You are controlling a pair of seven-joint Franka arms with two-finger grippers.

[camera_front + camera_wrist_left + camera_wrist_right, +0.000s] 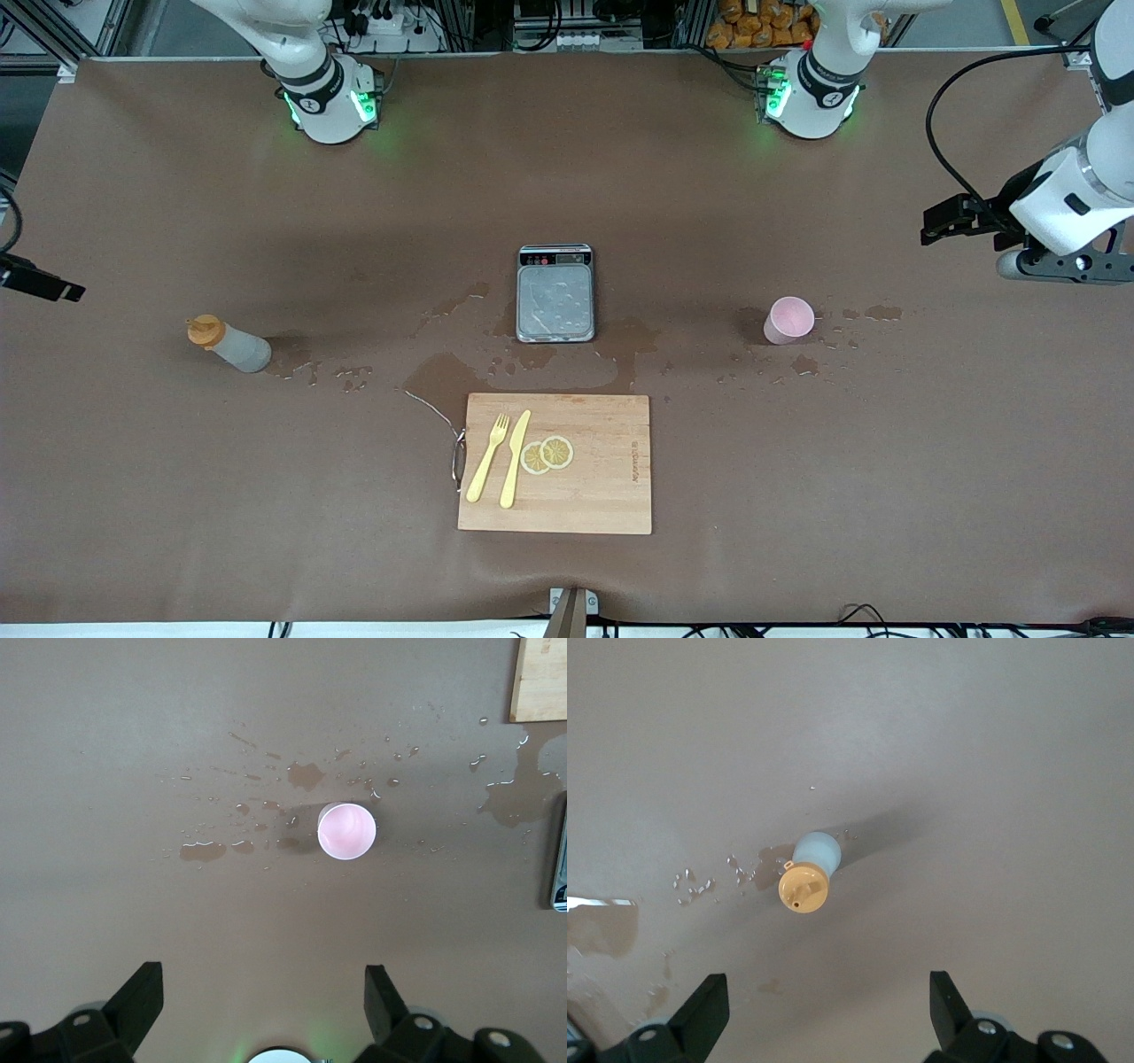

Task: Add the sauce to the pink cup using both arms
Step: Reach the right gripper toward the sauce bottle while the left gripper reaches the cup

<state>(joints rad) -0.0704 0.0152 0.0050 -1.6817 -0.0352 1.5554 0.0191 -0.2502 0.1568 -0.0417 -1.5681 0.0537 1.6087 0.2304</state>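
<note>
The sauce bottle, greyish with an orange cap, stands upright toward the right arm's end of the table. In the right wrist view the bottle is seen from above. My right gripper hangs open and empty above the table beside it; only a black part shows at the front view's edge. The pink cup stands upright toward the left arm's end and looks empty in the left wrist view. My left gripper is open and empty, up in the air beside the cup, at the table's end.
A steel scale sits mid-table between bottle and cup. A wooden board nearer the camera holds a yellow fork, a knife and lemon slices. Wet patches lie around the scale, bottle and cup.
</note>
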